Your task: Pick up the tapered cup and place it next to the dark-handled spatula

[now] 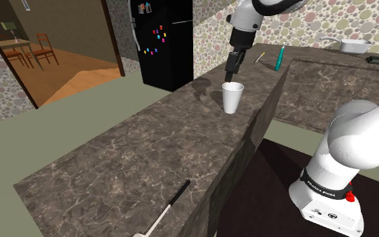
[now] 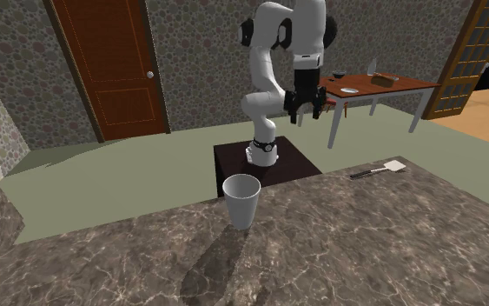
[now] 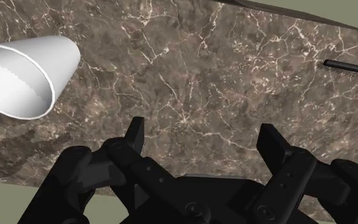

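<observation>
On the dark marble counter (image 1: 114,161), the white tapered cup (image 1: 232,97) stands upright. The black gripper (image 1: 231,67) hovers above, a bit off to one side, fingers spread and empty. Looks like the approach stage to me. Next it needs to line up and drop around the cup. The dark-handled spatula (image 1: 171,205) lies well apart down the counter.

A white cup (image 1: 232,98) stands upright on the dark marbled desk (image 1: 114,161), right of the frame's centre. The arm's black fingers (image 1: 230,70) show above its rim, not touching it. A dark-handled spatula (image 1: 169,207) lies near the bottom edge, well apart from the cup, and a black fridge (image 1: 164,40) stands at upper centre.
</observation>
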Action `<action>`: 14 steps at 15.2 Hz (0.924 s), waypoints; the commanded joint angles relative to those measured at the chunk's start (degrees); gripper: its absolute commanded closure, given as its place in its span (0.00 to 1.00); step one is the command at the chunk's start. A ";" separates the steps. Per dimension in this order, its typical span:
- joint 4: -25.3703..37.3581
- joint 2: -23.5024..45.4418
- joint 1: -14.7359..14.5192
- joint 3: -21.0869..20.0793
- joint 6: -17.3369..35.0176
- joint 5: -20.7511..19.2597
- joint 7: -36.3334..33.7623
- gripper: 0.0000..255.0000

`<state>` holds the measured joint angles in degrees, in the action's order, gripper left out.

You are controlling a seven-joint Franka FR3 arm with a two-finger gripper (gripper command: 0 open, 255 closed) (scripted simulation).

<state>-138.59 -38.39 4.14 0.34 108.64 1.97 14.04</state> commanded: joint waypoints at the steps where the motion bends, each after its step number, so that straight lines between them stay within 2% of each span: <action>1: -1.00 1.88 0.89 0.62 3.16 -1.21 0.64 0.00; 8: -2.73 10.40 4.50 4.05 14.34 -5.62 3.60 0.00; 14: -1.55 19.59 7.45 7.06 23.52 -8.85 5.66 0.00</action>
<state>-140.29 -20.28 11.06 6.86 130.54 -6.31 19.34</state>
